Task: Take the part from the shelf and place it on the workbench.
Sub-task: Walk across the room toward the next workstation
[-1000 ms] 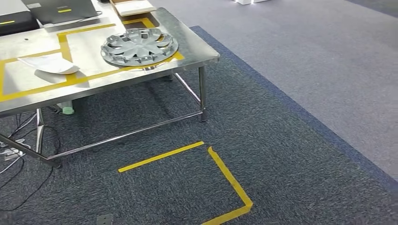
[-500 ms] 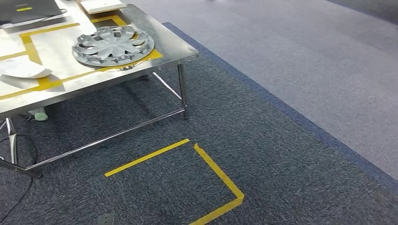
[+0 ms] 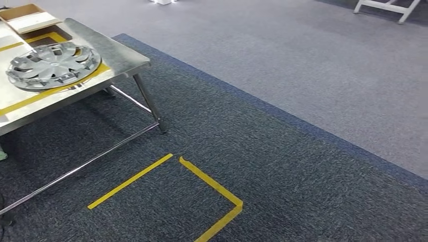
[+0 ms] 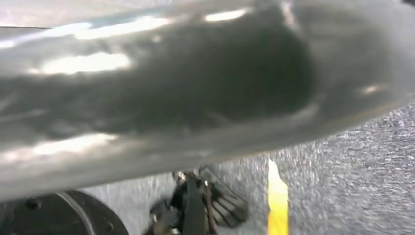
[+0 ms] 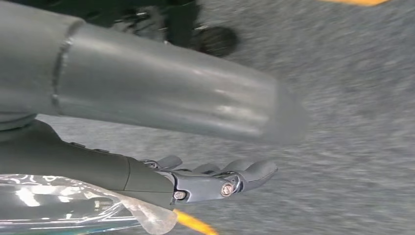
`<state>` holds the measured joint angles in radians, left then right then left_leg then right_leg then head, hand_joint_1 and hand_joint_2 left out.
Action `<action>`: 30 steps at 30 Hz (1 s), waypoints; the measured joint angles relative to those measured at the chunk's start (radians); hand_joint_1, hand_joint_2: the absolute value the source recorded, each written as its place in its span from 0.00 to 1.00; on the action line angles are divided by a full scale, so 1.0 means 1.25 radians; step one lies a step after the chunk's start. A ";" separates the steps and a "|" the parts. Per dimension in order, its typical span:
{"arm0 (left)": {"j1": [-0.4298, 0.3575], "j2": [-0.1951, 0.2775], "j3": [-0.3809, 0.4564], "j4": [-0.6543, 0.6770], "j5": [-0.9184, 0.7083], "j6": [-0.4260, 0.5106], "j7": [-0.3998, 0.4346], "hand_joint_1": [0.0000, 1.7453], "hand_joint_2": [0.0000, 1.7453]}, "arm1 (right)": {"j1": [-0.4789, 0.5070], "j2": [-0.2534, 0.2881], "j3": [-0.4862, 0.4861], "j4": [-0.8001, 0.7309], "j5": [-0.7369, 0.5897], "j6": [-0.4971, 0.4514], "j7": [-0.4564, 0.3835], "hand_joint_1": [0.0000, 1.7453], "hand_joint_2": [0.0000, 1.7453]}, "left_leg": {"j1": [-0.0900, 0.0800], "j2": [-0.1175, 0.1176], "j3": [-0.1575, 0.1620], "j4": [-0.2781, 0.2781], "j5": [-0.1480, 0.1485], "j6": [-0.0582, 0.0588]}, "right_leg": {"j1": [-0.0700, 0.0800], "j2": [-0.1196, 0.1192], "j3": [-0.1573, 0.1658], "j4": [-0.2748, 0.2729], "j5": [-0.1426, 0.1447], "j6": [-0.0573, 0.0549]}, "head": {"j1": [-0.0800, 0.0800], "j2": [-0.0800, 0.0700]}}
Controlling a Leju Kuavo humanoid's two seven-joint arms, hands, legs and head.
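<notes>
The wheel cover (image 3: 50, 64) lies in the yellow-taped square on the counter (image 3: 122, 56), now at the head view's left edge. The robot has turned away, likely towards the shelf. Right hand (image 5: 215, 178) hangs with fingers (image 5: 254, 170) released and empty, and the left hand (image 4: 195, 98) is open and empty too.

Silver spoked wheel cover (image 3: 50, 64) on a bare steel workbench (image 3: 118, 58) striped with yellow tape. Dark blue-grey speckled carpet (image 3: 262, 166) carries yellow tape lines (image 3: 212, 184); lighter grey floor (image 3: 282, 45) beyond. Right hand (image 5: 205, 181) dark grey.
</notes>
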<state>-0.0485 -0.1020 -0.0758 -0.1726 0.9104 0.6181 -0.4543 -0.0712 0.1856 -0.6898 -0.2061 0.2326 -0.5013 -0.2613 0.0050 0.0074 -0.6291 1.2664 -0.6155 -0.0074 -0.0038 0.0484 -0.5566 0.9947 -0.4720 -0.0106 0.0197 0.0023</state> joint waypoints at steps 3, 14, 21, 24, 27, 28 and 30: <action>0.001 -0.009 0.049 -0.002 0.034 -0.021 -0.037 0.00 0.00 | 0.001 0.002 0.010 0.002 0.052 -0.004 0.051 0.00 0.00 | 0.000 -0.047 0.064 -0.149 0.082 0.018 | 0.002 0.033 -0.002 0.002 0.003 0.004 | 0.001 0.000; 0.011 -0.041 0.134 -0.004 0.040 -0.004 0.021 0.00 0.00 | -0.002 -0.023 0.056 0.001 0.082 0.034 -0.014 0.00 0.00 | 0.000 0.021 0.086 -0.228 0.107 0.033 | -0.001 -0.034 -0.125 0.222 -0.095 0.046 | 0.010 0.000; 0.009 -0.054 0.134 -0.004 0.001 0.015 0.064 0.00 0.00 | -0.007 -0.031 -0.006 -0.001 -0.019 0.114 -0.077 0.00 0.00 | -0.009 0.081 0.089 -0.222 0.099 0.018 | 0.009 -0.089 0.010 -0.006 -0.009 0.024 | 0.011 0.000; 0.005 -0.056 0.121 -0.004 -0.026 0.028 0.106 0.00 0.00 | -0.001 -0.030 -0.031 -0.001 -0.038 0.133 -0.090 0.00 0.00 | -0.007 0.073 0.088 -0.208 0.084 0.007 | 0.005 -0.066 0.006 -0.009 -0.003 0.009 | 0.010 0.000; 0.008 -0.058 0.107 -0.004 -0.047 0.035 0.136 0.00 0.00 | -0.001 -0.029 -0.050 -0.001 -0.046 0.140 -0.103 0.00 0.00 | -0.002 0.014 0.037 -0.080 0.006 -0.003 | 0.001 -0.041 0.003 -0.010 0.004 -0.001 | 0.005 0.000; 0.009 -0.058 0.100 -0.004 -0.056 0.034 0.140 0.00 0.00 | 0.000 -0.029 -0.055 -0.001 -0.047 0.140 -0.107 0.00 0.00 | -0.002 0.006 0.015 -0.027 -0.016 -0.003 | 0.002 -0.030 0.002 -0.010 0.005 -0.003 | 0.005 0.000; 0.011 -0.060 0.086 -0.004 -0.073 0.030 0.143 0.00 0.00 | 0.003 -0.032 -0.066 -0.001 -0.050 0.145 -0.114 0.00 0.00 | -0.001 0.002 -0.002 0.012 -0.015 -0.001 | 0.003 -0.009 0.001 -0.008 0.006 -0.003 | 0.005 0.000</action>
<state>-0.0350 -0.1764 0.0318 -0.1781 0.8190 0.6558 -0.2754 -0.0679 0.1455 -0.7726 -0.2076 0.1700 -0.3198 -0.4034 0.0032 0.0100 -0.6312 1.2813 -0.6345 -0.0086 -0.0007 0.0377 -0.5558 0.9842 -0.4642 -0.0141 0.0258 0.0023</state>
